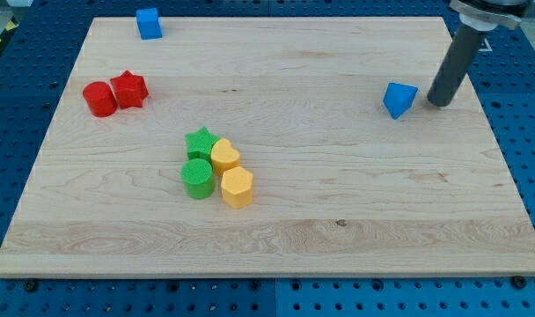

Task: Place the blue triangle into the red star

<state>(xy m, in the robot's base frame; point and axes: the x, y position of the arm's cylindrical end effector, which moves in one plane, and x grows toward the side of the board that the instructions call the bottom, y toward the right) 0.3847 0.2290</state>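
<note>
Just right of the blue triangle (pixel 399 99), my tip (pixel 439 103) stands near-upright, holding nothing.

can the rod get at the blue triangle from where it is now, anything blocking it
Probably yes. My tip sits just to the view's right of the blue triangle, with only a narrow strip of bare board between them. The other blocks lie far off toward the view's left, the red star included.

two blue blocks (pixel 149 23) (pixel 399 99), two red (pixel 99 99) (pixel 128 89), two green (pixel 201 143) (pixel 197 178), two yellow (pixel 224 156) (pixel 237 187); eight altogether.
</note>
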